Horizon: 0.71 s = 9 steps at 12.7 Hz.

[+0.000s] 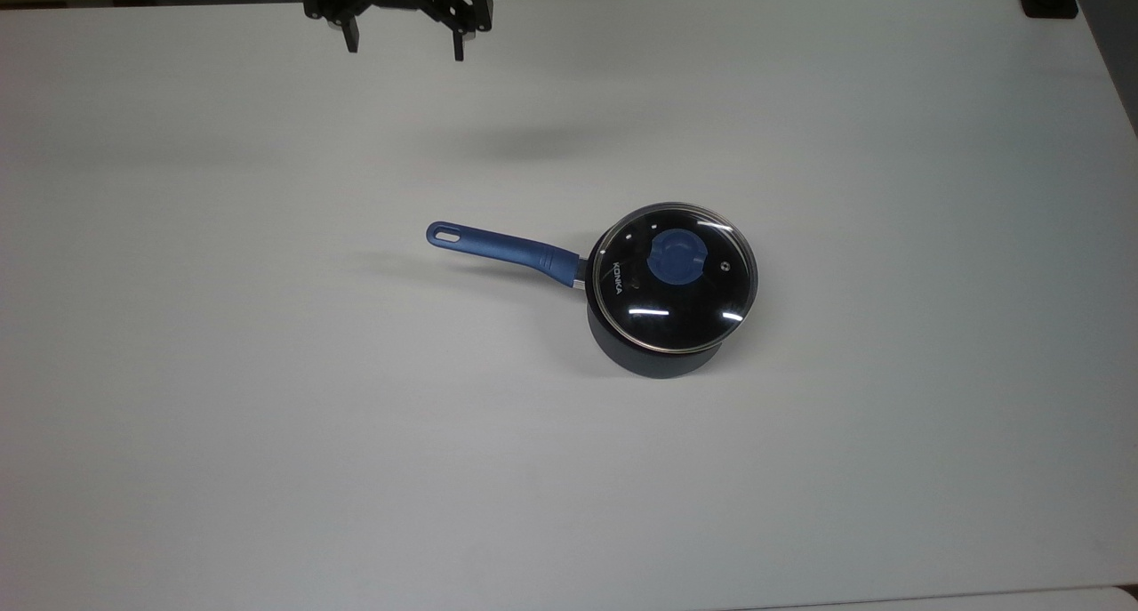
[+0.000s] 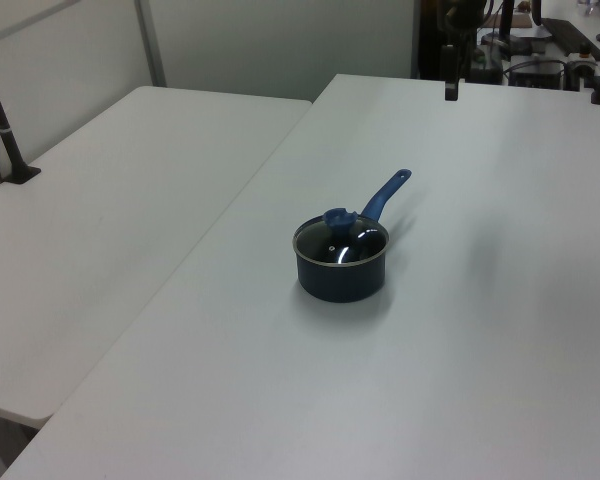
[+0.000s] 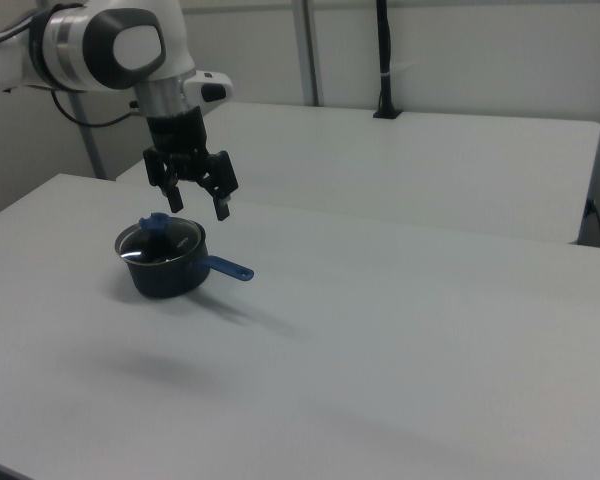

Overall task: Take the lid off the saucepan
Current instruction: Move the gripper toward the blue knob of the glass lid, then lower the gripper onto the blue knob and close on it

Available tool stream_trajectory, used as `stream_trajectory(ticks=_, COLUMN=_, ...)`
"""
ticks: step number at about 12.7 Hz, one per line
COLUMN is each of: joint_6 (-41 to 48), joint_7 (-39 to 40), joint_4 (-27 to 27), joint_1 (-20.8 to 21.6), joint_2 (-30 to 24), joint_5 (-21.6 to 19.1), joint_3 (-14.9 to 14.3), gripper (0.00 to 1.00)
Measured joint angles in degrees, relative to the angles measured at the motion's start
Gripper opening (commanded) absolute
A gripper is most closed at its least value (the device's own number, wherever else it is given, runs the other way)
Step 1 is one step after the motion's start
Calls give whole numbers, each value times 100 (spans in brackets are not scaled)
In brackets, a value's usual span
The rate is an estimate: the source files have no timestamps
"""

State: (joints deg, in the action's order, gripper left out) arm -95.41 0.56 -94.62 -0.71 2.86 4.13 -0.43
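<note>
White tabletop (image 1: 267,415) carries the saucepan (image 1: 653,349) near its middle, the glass lid (image 1: 673,279) seated on it. High above the table's far edge, well apart from the pan, the gripper (image 1: 405,49) hangs with fingers spread and empty. A descent off-centre of the blue knob (image 1: 677,257) might nudge the lid askew or shift the pan.

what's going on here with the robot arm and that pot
A Franka arm's gripper hangs open above the white table, well away from the saucepan, near the top view's upper edge. The saucepan stands alone mid-table with its glass lid seated on it, blue knob up, and its blue handle pointing to the top view's left. Nothing is gripped yet; the lid is untouched.
</note>
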Motion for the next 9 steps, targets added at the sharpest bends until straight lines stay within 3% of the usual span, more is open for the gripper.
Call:
stream_trajectory(ticks=3, joint_6=-364, joint_7=-217, joint_4=267, joint_1=112, joint_2=471, joint_5=-303, joint_3=54, gripper=100)
stream_trajectory(ticks=6, joint_6=-387, joint_7=-1200, joint_4=1038, joint_1=632, joint_2=1288, joint_5=-541, joint_3=71, gripper=100)
stream_trajectory(ticks=9, joint_6=-1040, joint_7=-2262, joint_4=1562, joint_1=1220, joint_2=2073, joint_5=-544, joint_3=87, gripper=100)
